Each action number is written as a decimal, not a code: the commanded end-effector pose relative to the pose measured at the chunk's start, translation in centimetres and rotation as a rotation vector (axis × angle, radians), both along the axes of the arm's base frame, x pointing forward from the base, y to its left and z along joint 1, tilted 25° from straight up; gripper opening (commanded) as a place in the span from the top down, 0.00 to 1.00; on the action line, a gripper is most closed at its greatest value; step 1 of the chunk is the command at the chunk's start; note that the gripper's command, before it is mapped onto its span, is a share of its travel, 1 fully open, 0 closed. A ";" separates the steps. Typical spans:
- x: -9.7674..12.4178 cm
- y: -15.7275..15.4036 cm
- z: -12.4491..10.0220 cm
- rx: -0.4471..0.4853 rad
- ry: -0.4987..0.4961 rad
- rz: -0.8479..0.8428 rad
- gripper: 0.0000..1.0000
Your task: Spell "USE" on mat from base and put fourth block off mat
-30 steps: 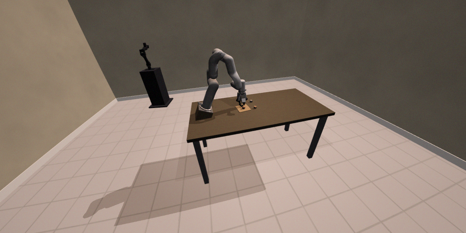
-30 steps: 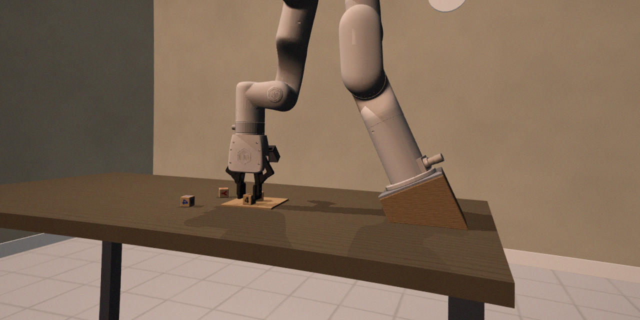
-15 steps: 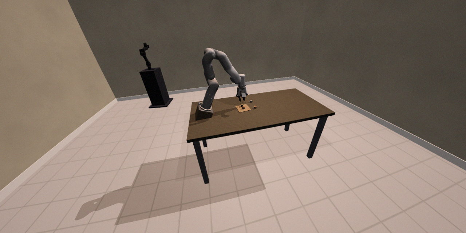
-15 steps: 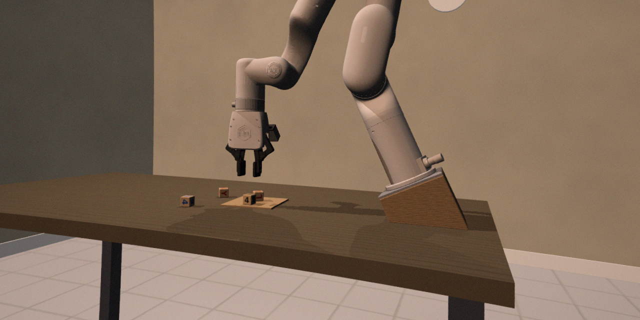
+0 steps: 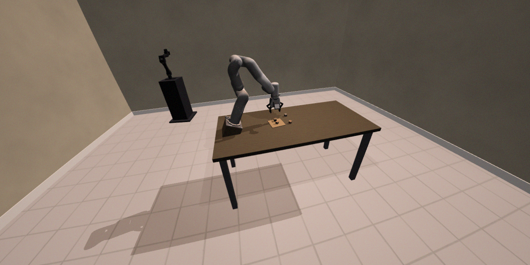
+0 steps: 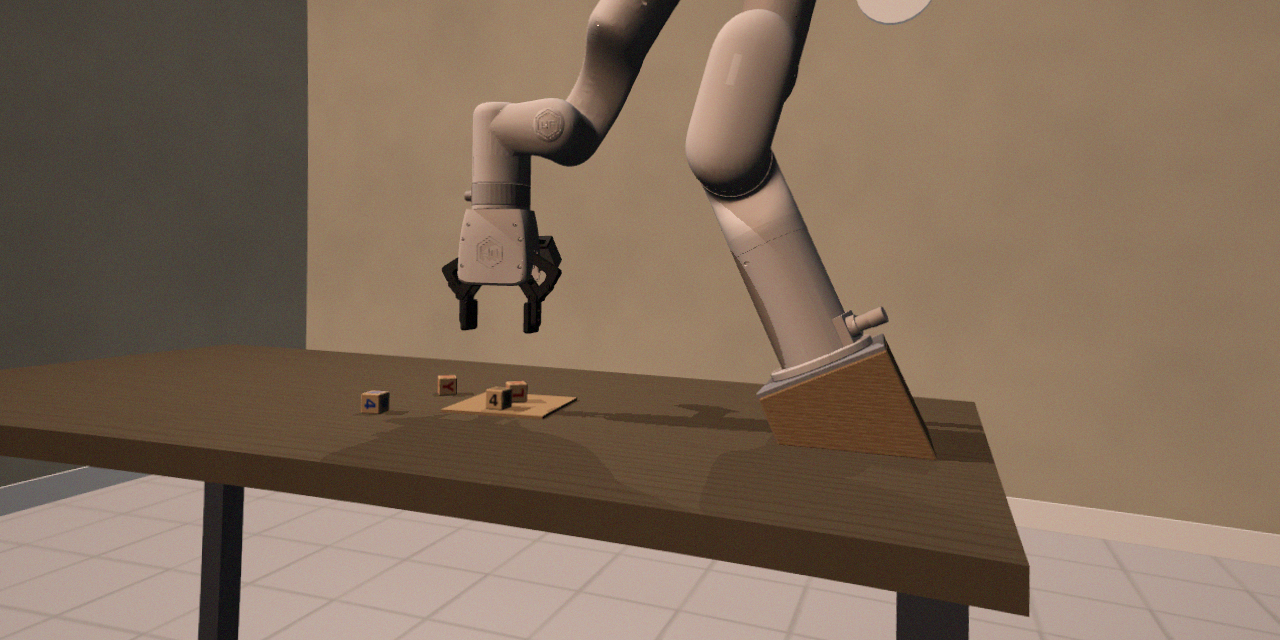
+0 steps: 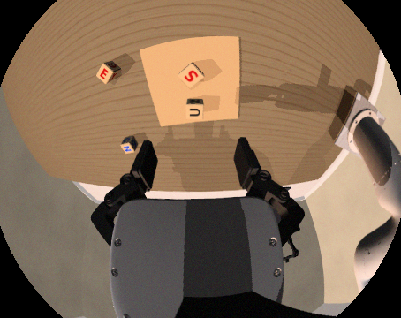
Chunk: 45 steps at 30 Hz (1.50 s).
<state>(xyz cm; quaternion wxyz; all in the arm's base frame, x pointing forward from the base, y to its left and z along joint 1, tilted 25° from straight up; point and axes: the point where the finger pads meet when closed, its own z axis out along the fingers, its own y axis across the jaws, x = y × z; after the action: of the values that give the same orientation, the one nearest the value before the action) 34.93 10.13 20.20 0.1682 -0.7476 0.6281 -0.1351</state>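
my claw (image 5: 275, 110) (image 6: 497, 316) (image 7: 194, 148) is wide and holds nothing, above the mat (image 5: 282, 124) (image 6: 547, 404) (image 7: 224, 50). below it, u (image 5: 275, 119) (image 6: 497, 399) (image 7: 194, 111) looks placed; s (image 5: 277, 122) (image 6: 516, 391) (image 7: 191, 75), also on it, needs squaring. e (image 5: 290, 122) (image 6: 446, 384) (image 7: 105, 73) still needs bringing; n (image 5: 285, 115) (image 6: 374, 401) (image 7: 128, 147) is rightly off.

The worktop (image 5: 333, 122) (image 6: 268, 439) (image 7: 68, 106) is brown with fine grain lines; far from its corners, the S (image 7: 191, 76) is red, the U (image 7: 194, 112) black, the N (image 7: 127, 149) blue.

Matt, wood-grained across the brown rectangular tabletop (image 5: 314, 122) (image 6: 268, 421) (image 7: 68, 106); smooth, matt on the tan square mat (image 5: 273, 125) (image 6: 550, 405) (image 7: 165, 94); softly glossy along the pale tubular arm (image 5: 234, 74) (image 6: 742, 99) (image 7: 379, 155).
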 end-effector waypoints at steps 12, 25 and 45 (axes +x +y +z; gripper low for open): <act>0.1 0.0 0.2 0.001 -0.004 0.000 0.00; 0.3 -0.5 0.1 0.102 0.017 -0.219 0.00; 0.6 -1.6 -0.1 0.306 0.060 -0.665 0.00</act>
<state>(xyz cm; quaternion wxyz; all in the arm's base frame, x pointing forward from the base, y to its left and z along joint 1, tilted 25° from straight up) 35.40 8.67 20.00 0.2039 -0.5094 0.8333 -0.0681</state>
